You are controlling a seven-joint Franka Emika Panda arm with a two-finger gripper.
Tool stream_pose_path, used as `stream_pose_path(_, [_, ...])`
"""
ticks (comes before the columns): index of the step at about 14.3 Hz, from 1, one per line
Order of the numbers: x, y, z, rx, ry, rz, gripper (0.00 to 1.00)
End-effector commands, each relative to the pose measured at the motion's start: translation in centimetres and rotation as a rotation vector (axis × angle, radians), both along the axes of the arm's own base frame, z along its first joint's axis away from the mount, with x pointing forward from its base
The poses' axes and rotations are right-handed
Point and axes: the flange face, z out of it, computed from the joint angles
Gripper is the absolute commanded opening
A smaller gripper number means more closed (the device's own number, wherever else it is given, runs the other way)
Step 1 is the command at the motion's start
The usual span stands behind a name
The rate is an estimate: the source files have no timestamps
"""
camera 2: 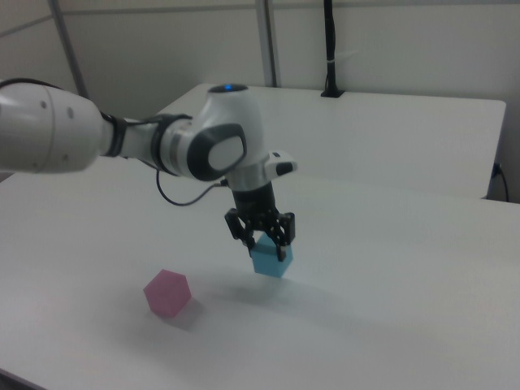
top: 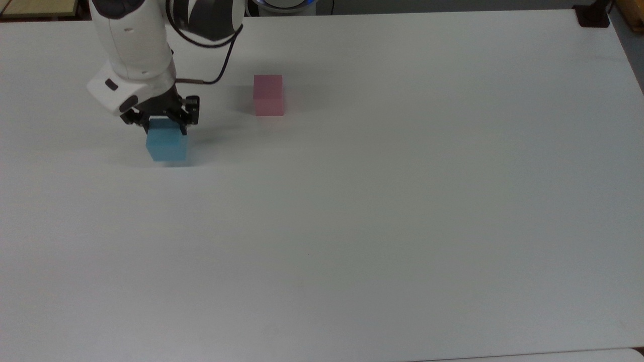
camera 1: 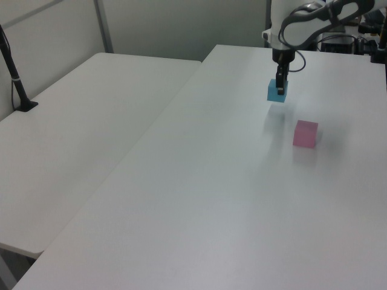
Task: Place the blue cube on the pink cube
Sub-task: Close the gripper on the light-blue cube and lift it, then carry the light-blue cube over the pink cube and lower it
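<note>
The blue cube hangs a little above the white table, its faint shadow beneath it. My gripper is shut on the blue cube from above, the black fingers pressed on its two sides. On the table stands the pink cube, to the right of the blue cube in the top view and apart from it. Nothing lies on the pink cube.
The white table stretches wide to the top view's right and front. A second white table adjoins it at the left view's left. A black post stands on that second table.
</note>
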Motion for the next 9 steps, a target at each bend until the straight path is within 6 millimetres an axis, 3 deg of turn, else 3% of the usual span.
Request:
stream_pose_path(1, [-3.5,3.8,6.9,0.055,0.052,-0.001,0.66])
stream_pose_path(2, [-4.8,4.7,9.4,0.076,0.064,0.004,0.66])
stream_pose_path(4, [-6.7,7.3,12.5,0.133,0.087,0.026,0.66])
stream_pose_path(7, [-9.9,10.1,14.4,0.163,0.131,0.065,0.66])
stream_pose_path(9, [-11.5,11.6,14.6,0.169,0.129,0.051,0.66])
